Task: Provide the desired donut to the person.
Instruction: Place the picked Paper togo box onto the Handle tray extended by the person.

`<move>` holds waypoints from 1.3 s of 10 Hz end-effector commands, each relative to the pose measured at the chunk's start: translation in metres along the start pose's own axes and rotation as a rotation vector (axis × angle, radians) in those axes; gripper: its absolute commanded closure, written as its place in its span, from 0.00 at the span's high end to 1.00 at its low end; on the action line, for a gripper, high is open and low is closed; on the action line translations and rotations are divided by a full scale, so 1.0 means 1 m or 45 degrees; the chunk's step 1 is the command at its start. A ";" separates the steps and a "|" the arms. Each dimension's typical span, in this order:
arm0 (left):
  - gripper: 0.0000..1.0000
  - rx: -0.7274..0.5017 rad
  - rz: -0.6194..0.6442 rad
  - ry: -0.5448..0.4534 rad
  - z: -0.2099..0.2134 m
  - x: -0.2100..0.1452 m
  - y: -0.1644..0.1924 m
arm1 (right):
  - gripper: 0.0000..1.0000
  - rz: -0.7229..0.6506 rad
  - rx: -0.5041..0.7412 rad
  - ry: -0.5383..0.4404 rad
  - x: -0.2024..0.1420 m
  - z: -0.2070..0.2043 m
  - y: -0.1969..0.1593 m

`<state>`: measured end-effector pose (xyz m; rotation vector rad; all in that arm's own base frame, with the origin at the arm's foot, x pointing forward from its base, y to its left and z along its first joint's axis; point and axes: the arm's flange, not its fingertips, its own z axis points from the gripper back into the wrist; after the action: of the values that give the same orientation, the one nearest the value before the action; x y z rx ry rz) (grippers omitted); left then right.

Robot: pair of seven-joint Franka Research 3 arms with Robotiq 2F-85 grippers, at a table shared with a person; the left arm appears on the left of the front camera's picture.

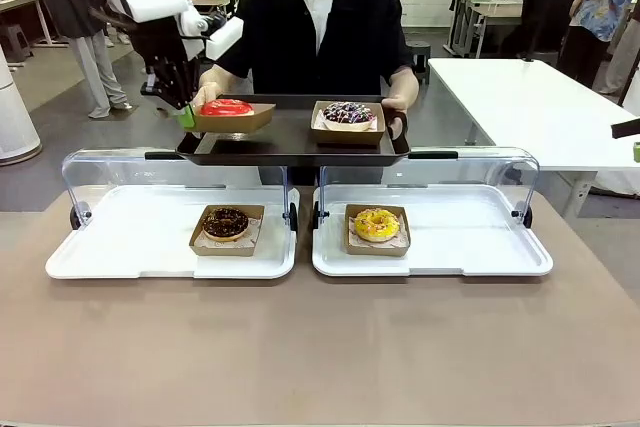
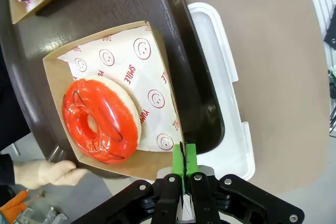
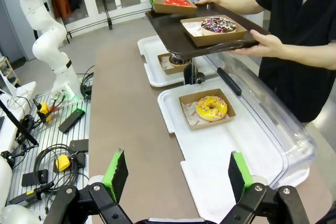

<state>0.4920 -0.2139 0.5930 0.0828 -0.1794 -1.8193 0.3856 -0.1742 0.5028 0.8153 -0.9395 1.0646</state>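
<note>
A red-glazed donut (image 1: 227, 106) (image 2: 100, 119) lies in a brown cardboard tray (image 1: 240, 121) (image 2: 152, 40) lined with smiley paper. My left gripper (image 1: 185, 115) (image 2: 184, 153) is shut on the near rim of that cardboard tray. It is held just above the left end of a dark serving tray (image 1: 290, 144) (image 2: 121, 3) (image 3: 173, 32) that the person (image 1: 320, 37) (image 3: 304, 35) holds up over the table with both hands. A sprinkled donut (image 1: 348, 112) (image 3: 219, 23) sits in its own box at the tray's right end. My right gripper (image 3: 178, 174) is open over the table with nothing between its fingers.
Two white trays (image 1: 130, 242) (image 1: 470, 242) with raised clear lids lie on the brown table. The left one holds a chocolate donut (image 1: 226, 222), the right one a yellow donut (image 1: 377, 224) (image 3: 211, 107). The person's hand (image 2: 44, 171) grips the serving tray beside the red donut.
</note>
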 end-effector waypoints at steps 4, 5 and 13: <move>0.01 0.027 -0.003 0.011 -0.014 0.006 0.030 | 1.00 -0.003 0.000 -0.003 -0.001 0.000 0.000; 0.01 0.031 -0.018 -0.016 -0.017 0.005 0.037 | 1.00 -0.003 0.000 -0.003 -0.001 0.000 0.000; 1.00 -0.001 0.014 -0.044 -0.028 -0.006 0.056 | 1.00 -0.003 0.000 -0.003 -0.001 0.000 0.000</move>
<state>0.5487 -0.2255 0.5689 0.0616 -0.1930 -1.8014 0.3856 -0.1742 0.5028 0.8153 -0.9395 1.0647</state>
